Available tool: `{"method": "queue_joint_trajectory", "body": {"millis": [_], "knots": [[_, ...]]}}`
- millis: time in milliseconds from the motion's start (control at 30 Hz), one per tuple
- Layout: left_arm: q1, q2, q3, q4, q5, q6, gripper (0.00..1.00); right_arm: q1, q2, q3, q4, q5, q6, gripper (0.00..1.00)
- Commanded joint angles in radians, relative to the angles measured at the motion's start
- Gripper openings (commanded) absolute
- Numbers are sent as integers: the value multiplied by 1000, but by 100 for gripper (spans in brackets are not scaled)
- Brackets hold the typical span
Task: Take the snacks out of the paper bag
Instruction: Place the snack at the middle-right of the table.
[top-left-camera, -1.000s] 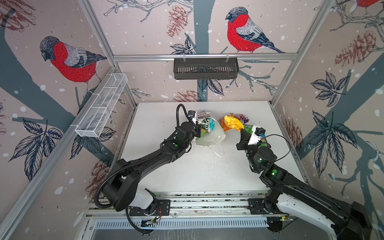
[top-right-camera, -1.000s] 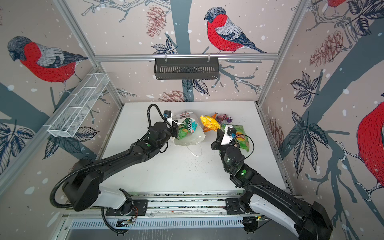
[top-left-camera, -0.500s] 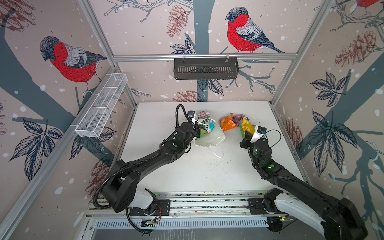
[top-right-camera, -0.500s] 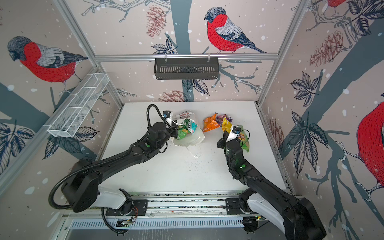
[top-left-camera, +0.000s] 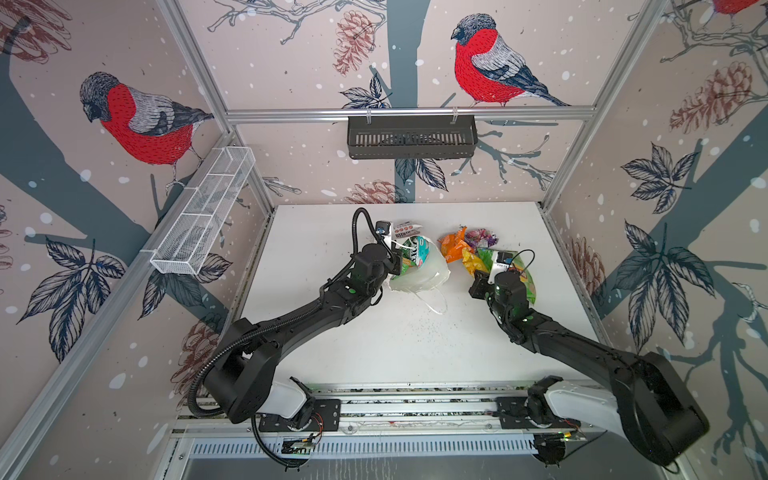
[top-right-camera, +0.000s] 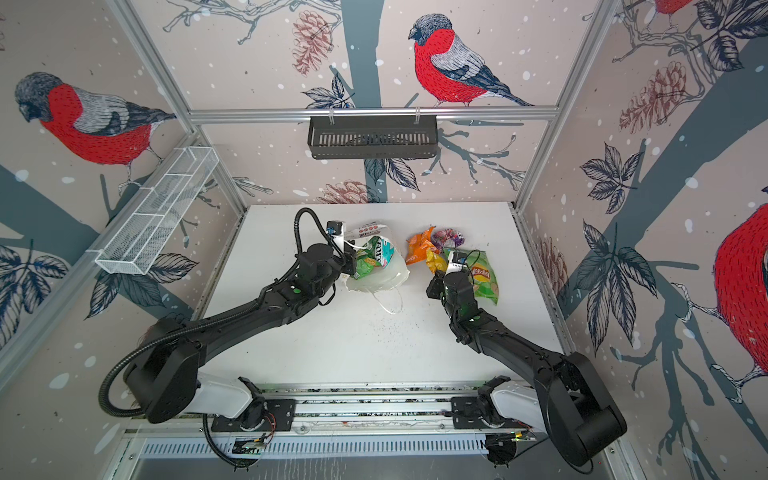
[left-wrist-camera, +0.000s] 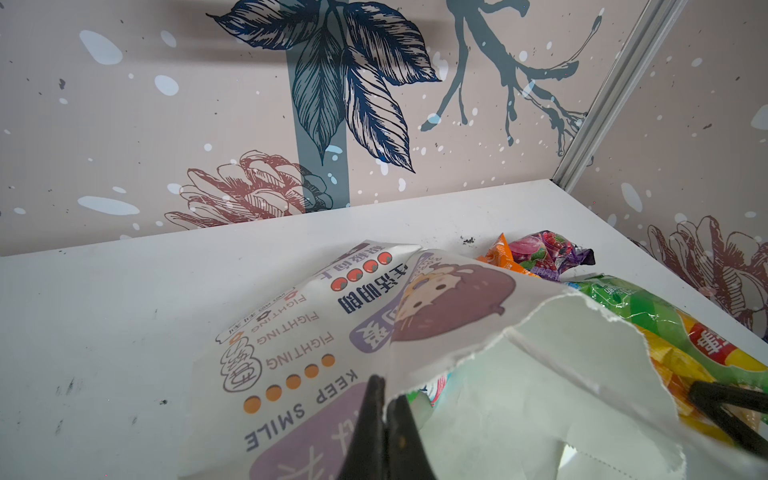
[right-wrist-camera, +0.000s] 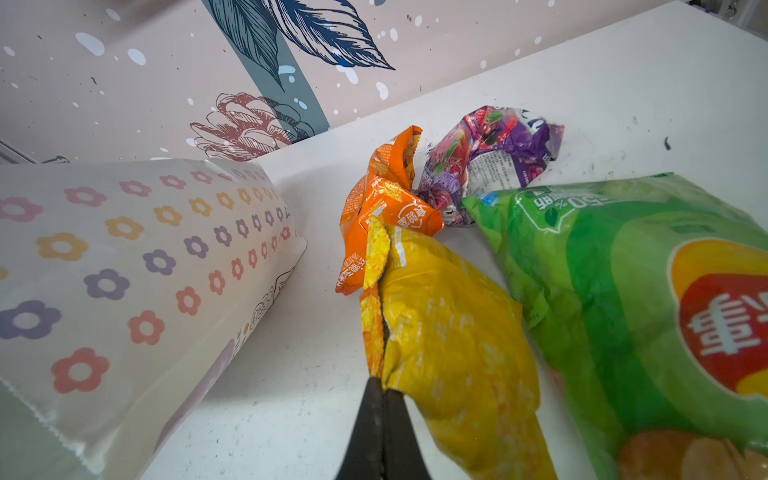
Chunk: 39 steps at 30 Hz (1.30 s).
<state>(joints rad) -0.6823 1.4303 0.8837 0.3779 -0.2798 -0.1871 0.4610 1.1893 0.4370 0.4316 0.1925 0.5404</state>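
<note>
Toward the back of the white table (top-left-camera: 374, 345) we've got the paper bag (top-left-camera: 419, 272) lying on its side, w/ a teal packet (top-left-camera: 420, 254) + small green packet (top-right-camera: 363, 266) poking out the mouth. Our left gripper (left-wrist-camera: 384, 395) is pinched on the bag's torn rim. Right gripper (right-wrist-camera: 382, 388) is clamped on the yellow packet (right-wrist-camera: 449, 332), right beside the orange packet (right-wrist-camera: 382, 208), purple packet (right-wrist-camera: 486, 158) & green Lay's bag (right-wrist-camera: 623, 291), all outside the bag.

The left arm (top-left-camera: 299, 316) and right arm (top-left-camera: 552, 332) are matte black, built from rounded joints, and each rises from a glossy white base shell (top-left-camera: 286, 401). A ribbed black hose (top-left-camera: 195, 386) loops along the left one (the right carries only a thin wire). A green light (top-left-camera: 352, 291) glows near the wrist. The left gripper (left-wrist-camera: 384, 388) and right gripper (right-wrist-camera: 384, 386) have slim, tapering black fingers.
</note>
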Motion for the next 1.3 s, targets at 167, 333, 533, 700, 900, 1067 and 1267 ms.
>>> {"method": "queue_joint_trajectory", "body": {"millis": [167, 333, 533, 700, 900, 1067, 1267], "knots": [[0, 5, 5, -17, 4, -7, 0, -19, 59, 32, 25, -79, 16, 2], [0, 9, -2, -16, -4, -7, 0, -20, 90, 26, 30, -92, 26, 21], [0, 16, 6, -15, -7, -1, 0, -20, 69, 23, 15, -89, 32, 86], [0, 10, 4, -16, -11, 1, 0, -18, -12, 26, 10, -98, 12, 97], [0, 5, 3, -16, -16, 4, 0, -3, -88, 26, -5, -85, -10, 100], [0, 0, 0, -10, -16, 7, 0, 36, -151, 26, -17, -44, -51, 100], [0, -3, 1, -10, -10, 9, 0, 113, -240, 22, -1, -28, -105, 100]]}}
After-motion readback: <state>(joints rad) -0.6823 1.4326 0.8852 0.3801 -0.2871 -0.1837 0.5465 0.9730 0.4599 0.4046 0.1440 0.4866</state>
